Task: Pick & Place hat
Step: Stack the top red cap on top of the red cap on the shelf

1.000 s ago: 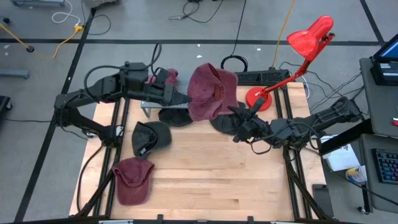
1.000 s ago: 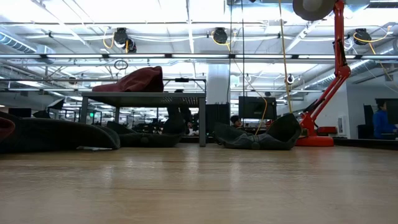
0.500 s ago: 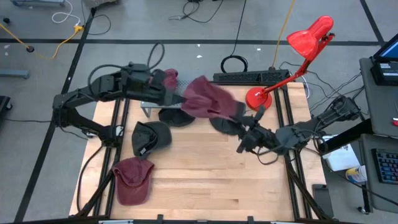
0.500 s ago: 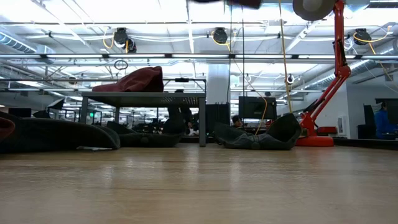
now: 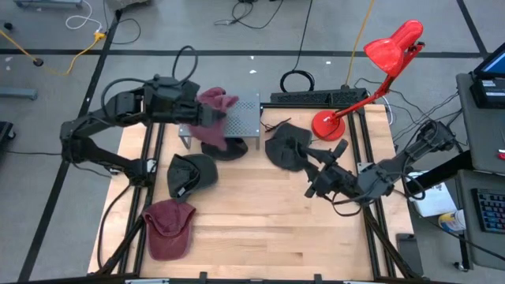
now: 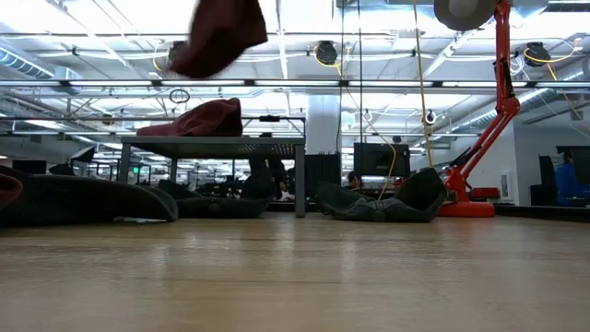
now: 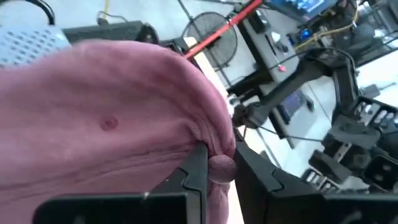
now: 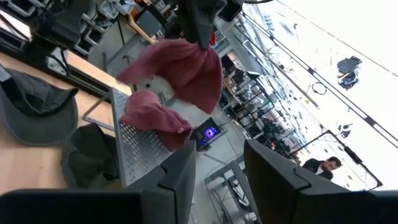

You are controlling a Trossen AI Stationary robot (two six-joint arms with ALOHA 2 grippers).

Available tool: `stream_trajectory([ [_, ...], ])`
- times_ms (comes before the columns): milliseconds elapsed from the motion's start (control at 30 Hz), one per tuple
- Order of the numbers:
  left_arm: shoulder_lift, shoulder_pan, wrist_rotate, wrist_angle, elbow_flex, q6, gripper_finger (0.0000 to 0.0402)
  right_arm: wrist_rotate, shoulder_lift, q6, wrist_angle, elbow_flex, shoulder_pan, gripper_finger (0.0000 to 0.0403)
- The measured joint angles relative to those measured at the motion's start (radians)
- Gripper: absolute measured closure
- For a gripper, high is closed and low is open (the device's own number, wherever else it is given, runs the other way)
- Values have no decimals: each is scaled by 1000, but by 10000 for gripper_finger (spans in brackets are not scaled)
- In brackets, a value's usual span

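Left claw [image 7: 217,171], fingers pinched on a fold of cloth, holds a maroon hat [image 5: 211,106] in the air above the grey perforated rack [image 5: 241,118] at the far side of the wooden table [image 5: 260,221]. In the low view that hat [image 6: 221,35] hangs high over the rack top, where a second maroon hat [image 6: 195,118] lies. Right claw [image 5: 314,183] hovers with fingers apart and nothing between them, beside a dark hat [image 5: 286,148] near the red desk lamp [image 5: 371,71]. Another dark hat [image 5: 191,172] lies near the left edge, and a third maroon hat [image 5: 167,227] at the near left corner.
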Motion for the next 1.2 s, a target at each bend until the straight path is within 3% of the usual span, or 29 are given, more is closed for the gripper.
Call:
stream_trajectory([
  [267,-19,26,-175,38,0,206,350,-2,0,-58,-1,-1,-45,273],
  [600,-22,14,-446,334,0,780,350,-2,0,-79,-1,-1,-133,273],
  [800,-21,-23,-713,437,0,1094,350,-5,0,-71,-1,-1,-167,273],
  [967,-21,-29,-1003,434,0,1153,350,-6,0,-71,-1,-1,-187,273],
  [1200,-2,-29,-1226,437,0,1175,350,-6,0,-71,0,-1,-207,273],
])
